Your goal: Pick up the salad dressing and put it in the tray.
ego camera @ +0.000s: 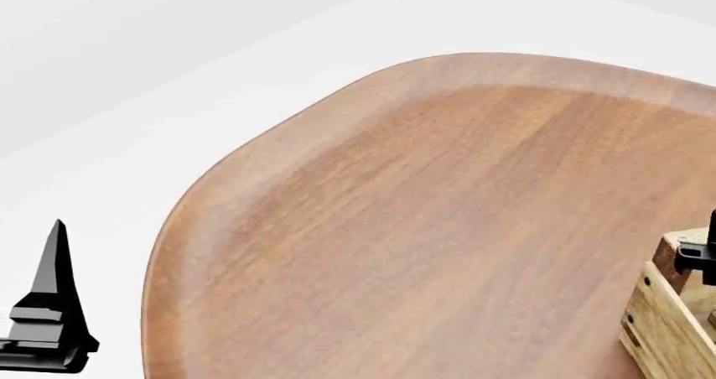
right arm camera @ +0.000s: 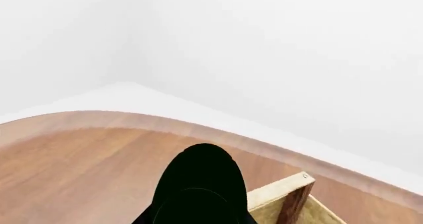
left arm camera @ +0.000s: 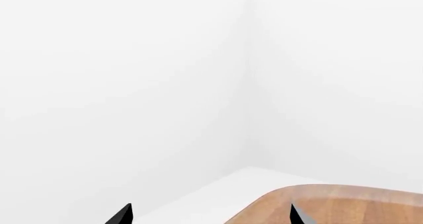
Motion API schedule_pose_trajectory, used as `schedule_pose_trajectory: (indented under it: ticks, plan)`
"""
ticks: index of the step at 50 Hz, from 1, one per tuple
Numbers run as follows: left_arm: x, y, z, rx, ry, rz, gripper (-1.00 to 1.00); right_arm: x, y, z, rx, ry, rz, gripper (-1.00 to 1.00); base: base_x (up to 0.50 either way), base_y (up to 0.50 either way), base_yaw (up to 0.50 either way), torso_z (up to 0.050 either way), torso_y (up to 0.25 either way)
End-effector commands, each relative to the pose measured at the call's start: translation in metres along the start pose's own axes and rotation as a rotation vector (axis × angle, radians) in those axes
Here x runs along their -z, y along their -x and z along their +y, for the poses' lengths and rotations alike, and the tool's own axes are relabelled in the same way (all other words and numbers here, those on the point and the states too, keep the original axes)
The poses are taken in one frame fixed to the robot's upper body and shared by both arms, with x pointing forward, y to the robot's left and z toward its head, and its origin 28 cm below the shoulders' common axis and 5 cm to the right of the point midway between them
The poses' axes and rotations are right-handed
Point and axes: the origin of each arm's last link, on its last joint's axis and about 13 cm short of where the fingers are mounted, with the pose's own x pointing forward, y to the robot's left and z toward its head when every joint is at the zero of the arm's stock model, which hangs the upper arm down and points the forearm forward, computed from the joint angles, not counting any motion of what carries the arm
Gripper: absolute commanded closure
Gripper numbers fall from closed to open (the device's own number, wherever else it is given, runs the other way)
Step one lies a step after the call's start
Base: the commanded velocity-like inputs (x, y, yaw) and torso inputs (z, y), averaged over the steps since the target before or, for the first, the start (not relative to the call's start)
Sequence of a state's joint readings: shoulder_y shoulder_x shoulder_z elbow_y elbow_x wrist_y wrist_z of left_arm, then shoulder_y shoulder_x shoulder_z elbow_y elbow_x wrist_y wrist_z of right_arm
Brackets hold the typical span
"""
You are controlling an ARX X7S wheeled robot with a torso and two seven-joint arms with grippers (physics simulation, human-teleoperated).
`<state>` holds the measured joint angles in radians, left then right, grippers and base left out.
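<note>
The wooden table point(ego camera: 448, 228) fills the view, and only a corner of the tray point(ego camera: 660, 320) shows at its right edge — the salad dressing is nowhere visible, so the step is finding it. The left gripper point(left arm camera: 208, 215) has its jaws wide apart, empty; the right gripper's point(ego camera: 703, 257) jaws I cannot tell.

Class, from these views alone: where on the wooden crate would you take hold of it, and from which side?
Only one corner of the crate shows, at the head view's lower right on the table. Its light top rail is a thin straight bar, so pinching it from above, near the dark corner post, seems best. The rest is out of view.
</note>
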<state>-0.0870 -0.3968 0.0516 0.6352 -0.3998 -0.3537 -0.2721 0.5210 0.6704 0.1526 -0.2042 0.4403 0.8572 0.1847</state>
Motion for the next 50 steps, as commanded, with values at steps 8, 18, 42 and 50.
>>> schedule_pose_trajectory:
  ticks: [8,18,42,50]
  plan:
    - [0.000,0.000,0.000,-0.001,-0.004,0.000,-1.00,0.006,-0.026,-0.035,0.230,-0.053,0.042,1.00,0.00,0.00,0.00,0.000,0.000]
    - [0.000,0.000,-0.001,0.003,-0.006,0.001,-1.00,0.011,-0.040,-0.043,0.302,-0.057,0.072,1.00,0.00,0.00,0.00,0.000,0.001]
    - [0.000,-0.003,-0.002,0.010,-0.016,-0.001,-1.00,0.042,-0.069,-0.072,0.604,-0.031,0.157,1.00,0.00,0.00,0.00,0.000,0.000]
    - [-0.001,-0.002,-0.003,0.011,-0.017,-0.001,-1.00,0.060,-0.065,-0.083,0.677,-0.051,0.207,1.00,0.00,0.00,0.00,0.000,0.000]
